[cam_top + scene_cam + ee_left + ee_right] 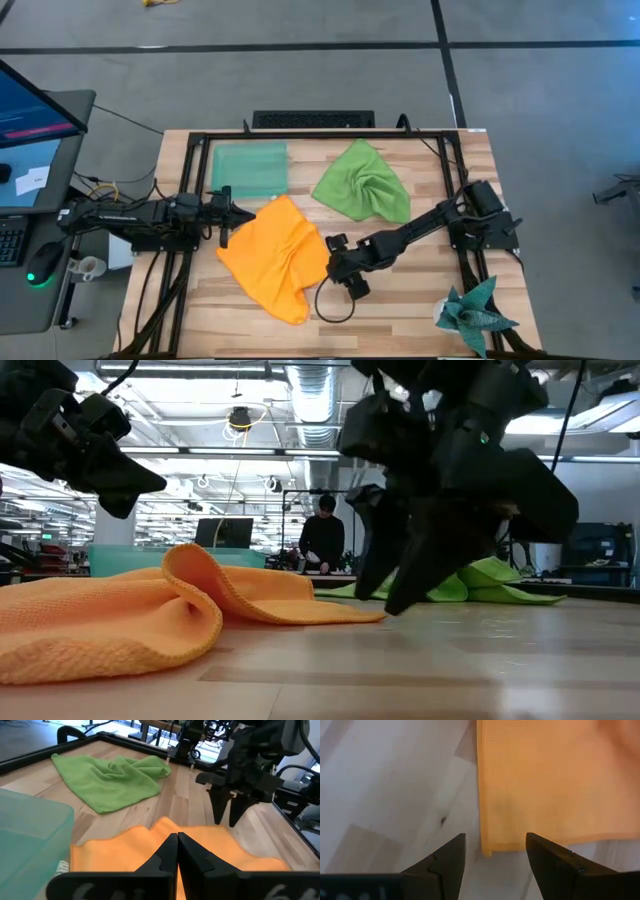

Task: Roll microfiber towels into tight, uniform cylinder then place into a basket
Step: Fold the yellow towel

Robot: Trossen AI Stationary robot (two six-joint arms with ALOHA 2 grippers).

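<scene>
Right jaws spread just off the orange towel (pixel 555 780) corner; left jaws pressed together at its edge.

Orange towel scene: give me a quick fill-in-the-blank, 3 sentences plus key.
1. The right gripper, fingers ____, hovers at a corner of the orange towel.
2. The left gripper is ____, holding nothing.
3. The basket lies beside the ____ towel and holds no towel.

Missing words: open; shut; green
</scene>
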